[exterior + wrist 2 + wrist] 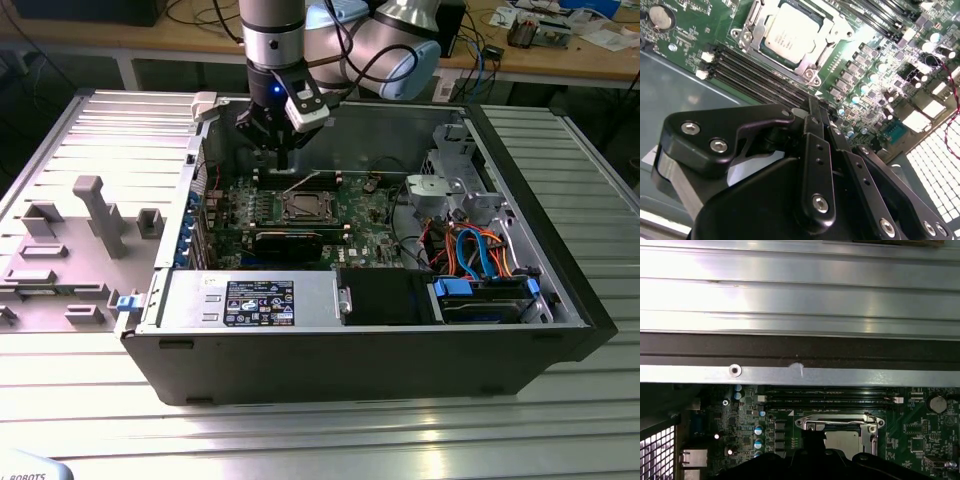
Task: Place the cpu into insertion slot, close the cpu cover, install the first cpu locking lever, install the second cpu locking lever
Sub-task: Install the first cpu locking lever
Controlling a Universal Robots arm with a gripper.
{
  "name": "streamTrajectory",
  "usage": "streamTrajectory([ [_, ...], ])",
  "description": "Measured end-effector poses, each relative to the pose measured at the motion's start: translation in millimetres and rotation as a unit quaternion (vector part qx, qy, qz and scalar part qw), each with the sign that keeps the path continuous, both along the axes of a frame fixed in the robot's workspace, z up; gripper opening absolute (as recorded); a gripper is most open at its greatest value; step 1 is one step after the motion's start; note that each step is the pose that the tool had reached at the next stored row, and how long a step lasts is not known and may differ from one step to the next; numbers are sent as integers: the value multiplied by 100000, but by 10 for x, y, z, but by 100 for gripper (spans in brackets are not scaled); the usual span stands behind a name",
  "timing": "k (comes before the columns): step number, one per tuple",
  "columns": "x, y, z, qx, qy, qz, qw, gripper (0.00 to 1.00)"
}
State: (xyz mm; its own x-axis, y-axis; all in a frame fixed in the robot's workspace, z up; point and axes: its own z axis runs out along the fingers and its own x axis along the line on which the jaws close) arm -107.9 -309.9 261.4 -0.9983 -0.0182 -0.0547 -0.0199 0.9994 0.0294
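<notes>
On the ribbed bench (300, 440), inside the computer case (350, 365), the fingers (812, 130) are held together, empty, near the seated cpu (790, 35), with memory slots (755, 75) lying between.

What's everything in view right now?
case: 1, black, open, on the table
table: 1, silver, slatted
tray: 1, grey, beside the case at the exterior view's left
motherboard: 1, green, inside the case
slot: 1, silver-rimmed, on the motherboard
cpu: 1, silver-grey, seated in the slot
cover: 1, silver, down around the cpu
memory slots: about 4, black, beside the slot
card: 1, black, on the motherboard
power supply: 1, silver, case's near side
cables: several, orange and blue, case's end at the exterior view's right
battery: 1, silver, on the motherboard
arm: 1, silver and pale blue, above the case
gripper: 1, black, shut, near the memory slots
</notes>
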Motion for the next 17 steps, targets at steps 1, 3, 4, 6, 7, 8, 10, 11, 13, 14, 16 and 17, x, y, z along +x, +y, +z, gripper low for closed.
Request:
streamTrajectory([
  [1, 0, 0, 0, 4, -4, -7, 100000, 11],
  [3, 5, 1, -1, 4, -6, -4, 100000, 11],
  [4, 5, 1, -1, 5, -5, -1, 100000, 11],
  [6, 6, 1, -1, 4, -5, -2, 100000, 11],
  [7, 6, 1, -1, 5, -5, -3, 100000, 11],
  [8, 6, 1, -1, 4, -6, -3, 100000, 11],
  [10, 6, 1, -1, 6, -8, -3, 100000, 11],
  [11, 6, 1, -1, 5, -8, -2, 100000, 11],
  [13, 7, 1, -4, 7, -19, -1, 100000, 11],
  [14, 7, -1, -11, 91, -25, 10, 100000, 11],
  [16, 9, -4, -34, 427, -15, -89, 99999, 11],
  [17, 18, -4, -47, 426, -14, -109, 99999, 11],
])
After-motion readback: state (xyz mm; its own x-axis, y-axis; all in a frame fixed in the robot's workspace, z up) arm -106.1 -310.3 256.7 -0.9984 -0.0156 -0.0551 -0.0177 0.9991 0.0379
